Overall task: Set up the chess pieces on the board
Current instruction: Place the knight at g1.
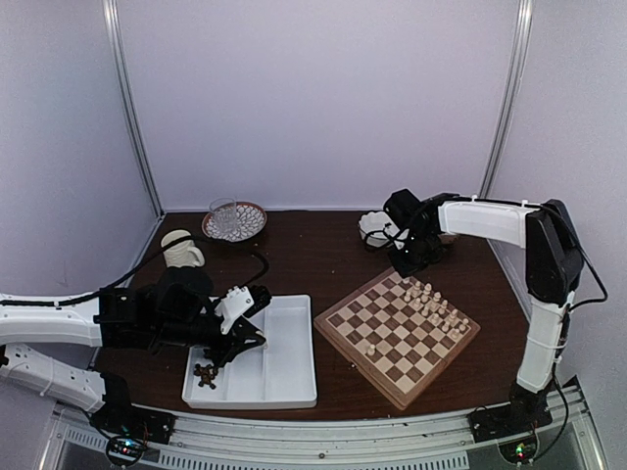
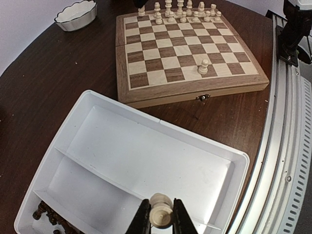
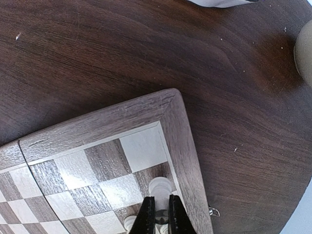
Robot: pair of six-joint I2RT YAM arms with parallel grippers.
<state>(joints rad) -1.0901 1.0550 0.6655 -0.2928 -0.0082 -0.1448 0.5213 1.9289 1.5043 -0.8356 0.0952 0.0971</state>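
Note:
My left gripper (image 1: 235, 348) (image 2: 161, 201) hovers over the white three-compartment tray (image 1: 284, 362) (image 2: 146, 156), shut on a cream chess piece (image 2: 161, 214) with its round base facing the camera. The board (image 1: 392, 338) (image 2: 185, 48) lies right of the tray. Several cream pieces (image 1: 436, 305) (image 2: 180, 9) line its far right edge, and a lone cream pawn (image 1: 369, 348) (image 2: 204, 66) stands near the front. My right gripper (image 1: 407, 264) (image 3: 158, 200) is low over the board's far corner (image 3: 97, 126), shut on a cream piece (image 3: 161, 186) at an edge square.
Dark brown pieces (image 1: 206, 372) (image 2: 46, 217) lie in the tray's near left corner. A white scalloped bowl (image 1: 377, 227) (image 2: 75, 14) sits behind the board. A patterned bowl (image 1: 234, 221) and a white mug (image 1: 181, 247) stand at the back left. A metal rail (image 2: 292, 146) runs along the near edge.

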